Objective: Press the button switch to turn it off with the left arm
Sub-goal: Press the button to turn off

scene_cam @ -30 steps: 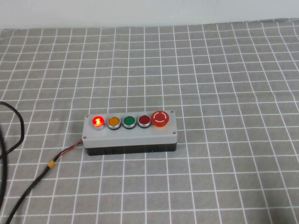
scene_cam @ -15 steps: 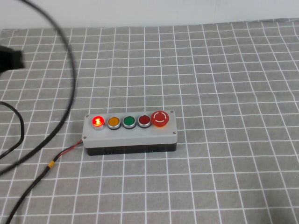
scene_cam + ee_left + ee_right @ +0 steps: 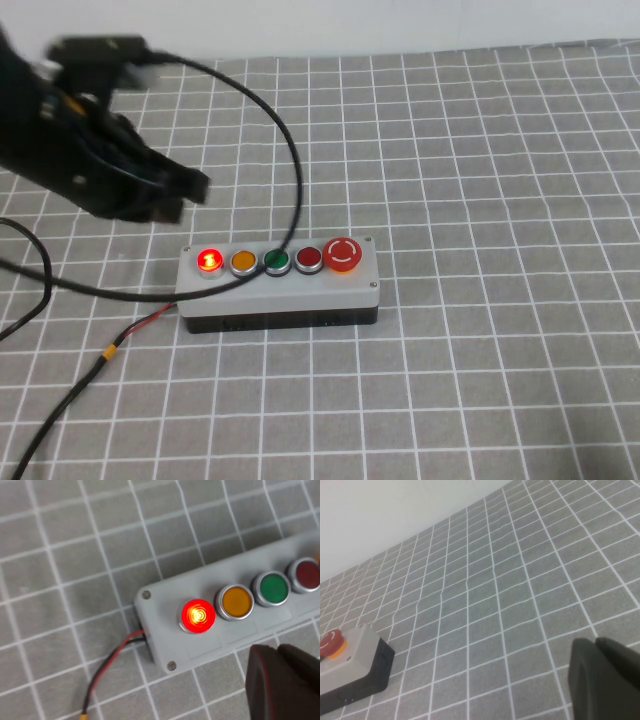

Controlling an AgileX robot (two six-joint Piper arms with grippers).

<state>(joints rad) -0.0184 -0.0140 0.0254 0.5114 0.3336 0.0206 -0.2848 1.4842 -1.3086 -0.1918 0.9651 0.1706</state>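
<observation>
The big black left gripper (image 3: 185,195), fingers together, hovers just behind the small glowing red dome button (image 3: 210,261); it could hit the orange round button (image 3: 244,263) beside it. The right gripper (image 3: 605,680) is far off; its fingers I cannot tell.

**Matt cloth, plastic box, glossy caps**

The table cover (image 3: 480,150) looks like woven grey cloth, matt and slightly rough, ruled with thin white lines. The control box (image 3: 165,635) has a smooth, matt grey plastic lid over a glossier black base, with small bright metal screws at its corners. The button switch (image 3: 198,615) is a glossy translucent red dome, lit from inside. The orange button (image 3: 235,602) and green button (image 3: 273,588) have smooth plastic caps in shiny metal rings. The left gripper (image 3: 175,195), above the cloth behind the box's lit end, is matt black plastic, as is the right gripper (image 3: 605,680), which hangs over bare cloth. The cable (image 3: 285,160) has a smooth, faintly shiny black sheath.
</observation>
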